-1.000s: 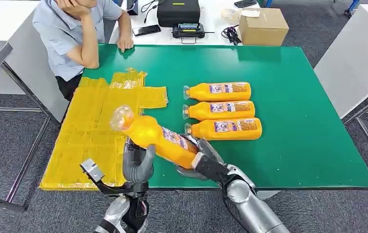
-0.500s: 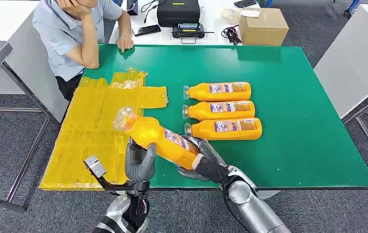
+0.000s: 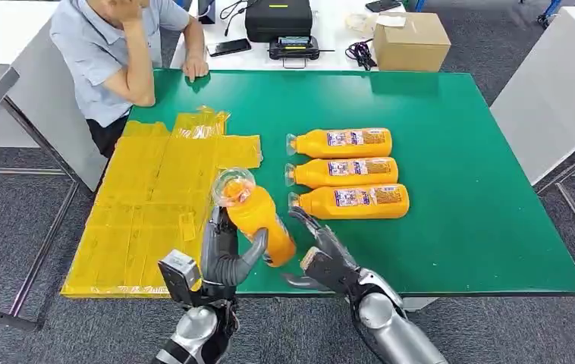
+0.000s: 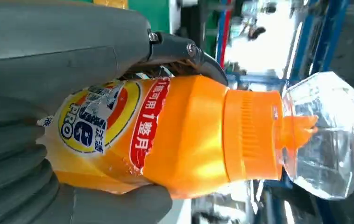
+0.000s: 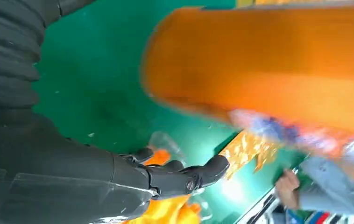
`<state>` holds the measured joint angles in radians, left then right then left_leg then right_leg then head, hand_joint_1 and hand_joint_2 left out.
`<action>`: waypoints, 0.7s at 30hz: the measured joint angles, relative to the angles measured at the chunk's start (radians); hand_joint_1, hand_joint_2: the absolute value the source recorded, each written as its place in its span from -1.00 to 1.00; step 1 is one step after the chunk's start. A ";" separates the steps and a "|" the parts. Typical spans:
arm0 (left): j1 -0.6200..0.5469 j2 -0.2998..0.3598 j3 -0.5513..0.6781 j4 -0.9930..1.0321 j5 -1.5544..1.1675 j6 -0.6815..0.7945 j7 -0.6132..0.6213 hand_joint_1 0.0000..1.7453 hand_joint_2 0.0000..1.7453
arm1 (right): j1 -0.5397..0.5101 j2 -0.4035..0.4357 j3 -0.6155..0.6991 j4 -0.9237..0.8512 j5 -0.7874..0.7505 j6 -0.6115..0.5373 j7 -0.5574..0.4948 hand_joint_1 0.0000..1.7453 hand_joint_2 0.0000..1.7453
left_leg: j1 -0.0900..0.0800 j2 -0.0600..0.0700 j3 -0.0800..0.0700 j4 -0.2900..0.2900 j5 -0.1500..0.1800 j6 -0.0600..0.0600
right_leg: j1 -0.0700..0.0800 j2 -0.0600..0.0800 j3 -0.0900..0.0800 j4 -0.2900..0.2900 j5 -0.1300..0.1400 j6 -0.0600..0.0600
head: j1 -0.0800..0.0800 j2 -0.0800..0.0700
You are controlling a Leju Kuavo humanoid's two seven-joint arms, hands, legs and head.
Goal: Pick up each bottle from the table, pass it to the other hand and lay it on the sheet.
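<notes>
Left hand (image 3: pixel 227 254) grips the bottle (image 3: pixel 258 220) at the surface's (image 3: pixel 459 220) near edge, cap tilted up and away, just right of the sheet (image 3: pixel 148 212); right hand (image 3: pixel 322 258) sits just beside it, fingers spread, holding nothing. Beyond, three bottles (image 3: pixel 343 173) lie side by side mid-surface, caps toward the sheet. At the far-left corner a person (image 3: pixel 117 53) sits, a hand on the edge.
</notes>
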<state>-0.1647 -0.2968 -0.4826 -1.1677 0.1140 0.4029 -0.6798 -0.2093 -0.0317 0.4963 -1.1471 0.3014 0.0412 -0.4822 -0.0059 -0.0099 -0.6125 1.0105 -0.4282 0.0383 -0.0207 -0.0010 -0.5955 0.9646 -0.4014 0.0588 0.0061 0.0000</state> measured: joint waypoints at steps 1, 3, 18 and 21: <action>0.011 0.003 -0.001 -0.014 -0.007 0.008 0.000 1.00 1.00 | 0.010 0.000 -0.008 -0.002 0.001 -0.008 -0.002 -1.00 1.00 | 0.000 0.000 0.000 0.000 0.000 0.000 | 0.000 0.000 0.000 0.000 0.000 0.000 | 0.000 0.000; 0.040 0.014 -0.015 -0.060 -0.017 0.012 0.000 1.00 1.00 | 0.037 -0.001 -0.027 -0.017 0.009 -0.024 -0.006 -1.00 1.00 | 0.000 0.000 0.000 0.000 0.000 0.000 | 0.000 0.000 0.000 0.000 0.000 0.000 | 0.000 0.000; 0.090 0.024 0.037 -0.084 -0.872 0.291 0.074 1.00 1.00 | 0.108 0.040 -0.141 -0.029 0.041 -0.094 -0.044 -1.00 1.00 | 0.000 0.001 -0.001 0.000 0.000 0.000 | 0.000 0.000 -0.001 0.000 0.000 0.000 | 0.000 0.000; 0.091 0.008 0.080 -0.068 -1.037 0.297 0.108 1.00 1.00 | 0.107 0.048 -0.149 -0.025 0.040 -0.093 -0.051 -1.00 1.00 | 0.000 0.000 -0.001 0.000 0.000 0.000 | 0.000 0.000 -0.001 0.000 0.000 0.000 | 0.000 0.000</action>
<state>-0.0738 -0.2891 -0.4022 -1.2356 -0.9230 0.6996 -0.5719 -0.1019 0.0164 0.3472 -1.1719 0.3410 -0.0523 -0.5333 -0.0057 -0.0094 -0.6133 1.0104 -0.4284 0.0380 -0.0207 -0.0008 -0.5963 0.9646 -0.4015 0.0587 0.0057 0.0000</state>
